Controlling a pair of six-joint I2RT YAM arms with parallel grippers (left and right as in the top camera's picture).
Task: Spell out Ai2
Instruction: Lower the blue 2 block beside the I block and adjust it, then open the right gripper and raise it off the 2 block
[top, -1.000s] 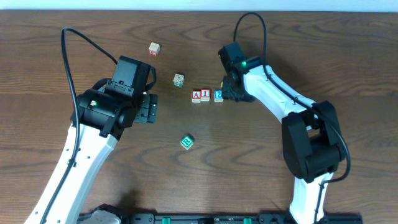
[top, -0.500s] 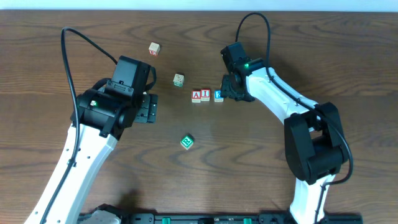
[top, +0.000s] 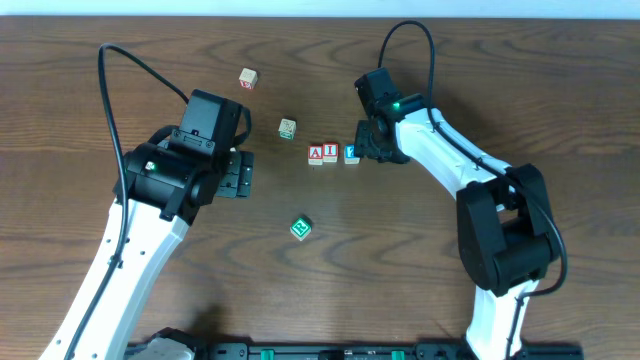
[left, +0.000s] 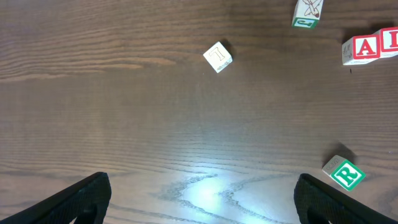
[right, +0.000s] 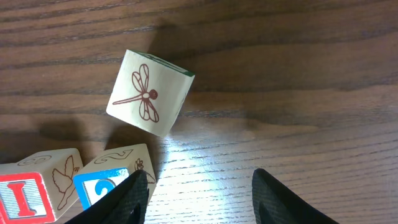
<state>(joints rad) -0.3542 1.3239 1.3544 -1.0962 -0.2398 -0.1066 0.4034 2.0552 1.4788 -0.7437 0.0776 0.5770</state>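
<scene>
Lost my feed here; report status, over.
Left gripper open, empty. Right gripper open beside 2 block. Row reads A block, I block, 2 block. Dragonfly block apart.

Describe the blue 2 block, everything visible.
The 2 block is a pale wooden cube. Its top face carries a blue 2 in a blue border, and a side face has a faint line drawing. It rests on the table, ending the row after the A block and I block, slightly skewed. It is close beside the I block, but contact is unclear. One finger of the open right gripper overlaps its corner in the wrist view.
</scene>
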